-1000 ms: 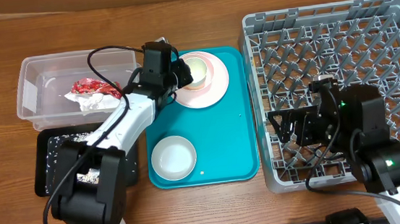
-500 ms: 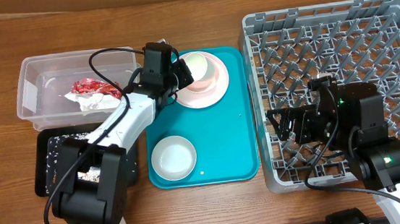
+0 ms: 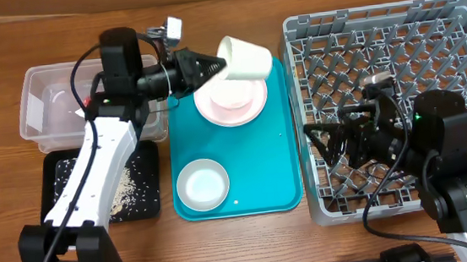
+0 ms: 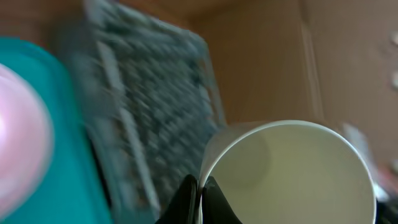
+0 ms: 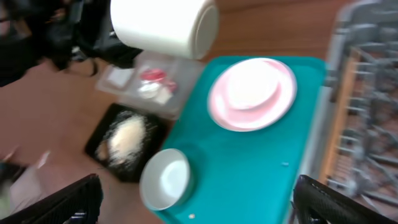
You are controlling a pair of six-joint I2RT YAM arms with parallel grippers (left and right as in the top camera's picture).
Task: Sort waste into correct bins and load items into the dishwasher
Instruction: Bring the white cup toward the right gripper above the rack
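My left gripper (image 3: 216, 65) is shut on the rim of the small white cup (image 3: 244, 60), which hangs tipped on its side above the pink plate (image 3: 231, 102). In the left wrist view the black fingertips (image 4: 186, 198) pinch the cup (image 4: 292, 174) wall. The white bowl (image 3: 203, 186) sits on the teal tray (image 3: 262, 171). My right gripper (image 3: 336, 143) stands open over the left part of the grey dish rack (image 3: 396, 49). Its wrist view shows the cup (image 5: 165, 25), plate (image 5: 252, 93) and bowl (image 5: 166, 178) between wide-spread fingers.
The clear tub (image 3: 43, 88) at the far left holds the red wrapper (image 5: 152, 74) and white napkin (image 5: 149, 89). The black tray (image 3: 63, 193) in front of it carries rice grains (image 3: 124, 191). The rack (image 5: 367, 93) borders the teal tray's right edge.
The left gripper has shut on the cup's rim and lifted it off the pink plate, the arm rising and swinging back. The right gripper has shifted slightly left and stays open.
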